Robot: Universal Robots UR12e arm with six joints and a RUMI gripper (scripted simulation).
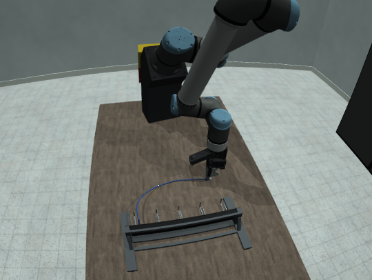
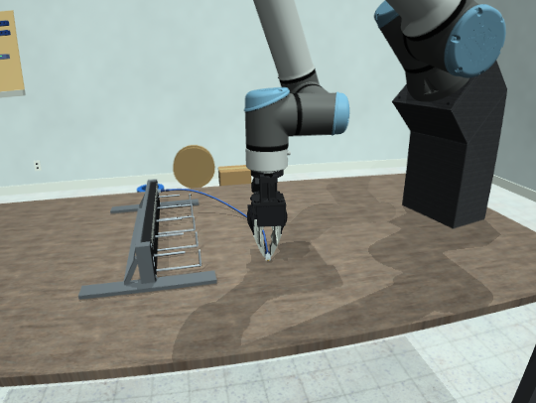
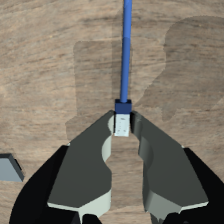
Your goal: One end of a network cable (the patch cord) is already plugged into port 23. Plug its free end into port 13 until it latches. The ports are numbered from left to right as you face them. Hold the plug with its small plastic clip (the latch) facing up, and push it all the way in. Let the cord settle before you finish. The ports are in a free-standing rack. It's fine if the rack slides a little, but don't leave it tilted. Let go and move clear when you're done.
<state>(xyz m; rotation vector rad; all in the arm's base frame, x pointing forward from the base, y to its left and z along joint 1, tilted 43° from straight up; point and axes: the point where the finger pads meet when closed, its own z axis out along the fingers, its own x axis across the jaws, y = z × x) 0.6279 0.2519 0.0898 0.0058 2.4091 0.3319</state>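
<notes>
My gripper points straight down at the table and is shut on the free plug of the blue patch cord. The plug is a small white piece with a dark blue boot, pinched between the fingertips just above the wooden table. The cord runs in an arc from the plug to the far left end of the grey port rack, where its other end is plugged in. The rack stands upright on its two feet. The ports' faces are too small to tell apart.
The rack has several thin metal rods sticking out on the side toward the gripper. The robot's black base stands at the table's far end. A round wooden disc and a box sit beyond the table.
</notes>
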